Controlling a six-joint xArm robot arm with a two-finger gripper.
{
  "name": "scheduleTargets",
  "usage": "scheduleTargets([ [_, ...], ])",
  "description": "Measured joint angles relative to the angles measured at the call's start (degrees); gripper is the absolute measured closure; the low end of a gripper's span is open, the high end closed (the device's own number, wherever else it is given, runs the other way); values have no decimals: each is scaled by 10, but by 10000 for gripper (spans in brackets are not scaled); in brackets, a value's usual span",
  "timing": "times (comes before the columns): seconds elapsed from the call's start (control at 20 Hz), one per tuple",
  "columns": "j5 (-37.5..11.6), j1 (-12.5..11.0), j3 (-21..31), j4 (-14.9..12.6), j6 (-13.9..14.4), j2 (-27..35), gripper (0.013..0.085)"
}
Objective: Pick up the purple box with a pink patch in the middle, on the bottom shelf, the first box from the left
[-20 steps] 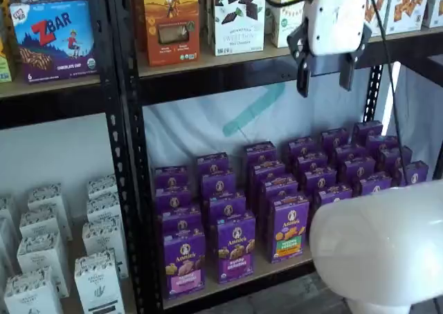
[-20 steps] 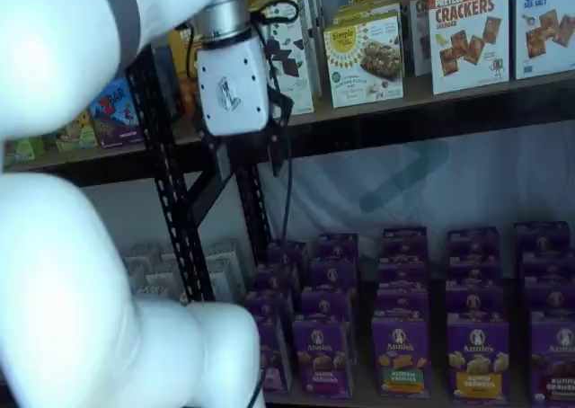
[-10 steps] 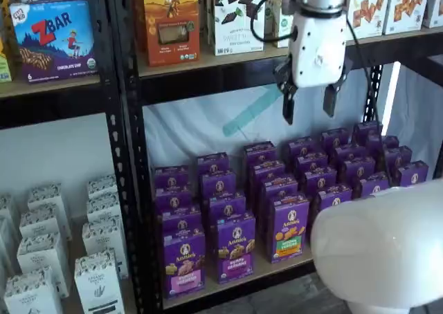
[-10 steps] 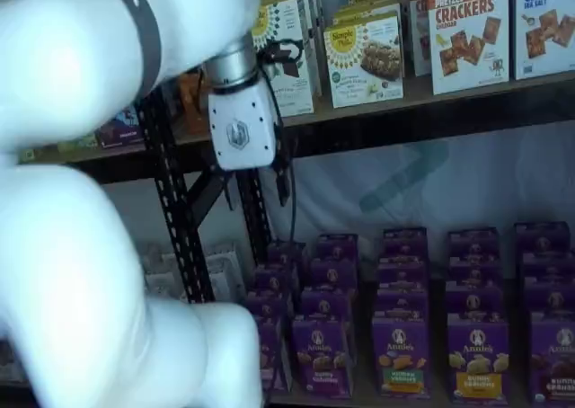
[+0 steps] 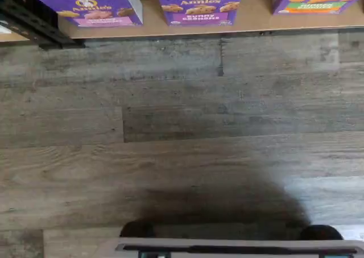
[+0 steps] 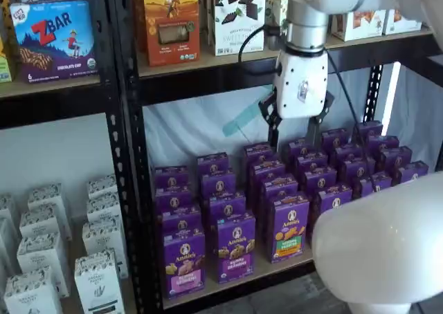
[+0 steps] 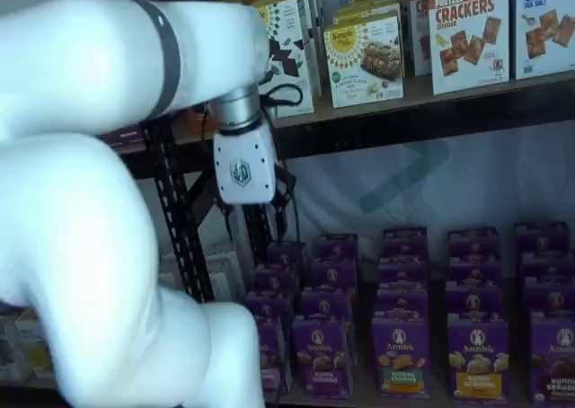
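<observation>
At the left end of the bottom shelf [image 6: 228, 279], at its front edge, we found the purple box [image 6: 184, 263] with its pink band, upright and first in the front row; the wrist view caught it too [image 5: 91, 5], beyond bare wooden floor [image 5: 182, 144]. Next along stood a purple box with a purple label [image 6: 235, 247], then a green-patched box [image 6: 288, 227]. Farther right, the gripper [image 6: 293, 129] hung below the upper shelf [image 6: 208, 61], over the bare floor in front. Over the last second it had come down from that shelf's level and drifted left. We saw its fingers apart, holding nothing. We judged this the approach stage: the gripper was well apart from the target, with further leftward and forward travel needed.
</observation>
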Motion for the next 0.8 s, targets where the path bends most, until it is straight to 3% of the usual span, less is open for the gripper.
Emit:
scheduleTargets([
  [0.65, -121, 50, 67, 6, 43, 69, 130],
  [0.8, -140, 63, 74, -6, 60, 89, 130],
])
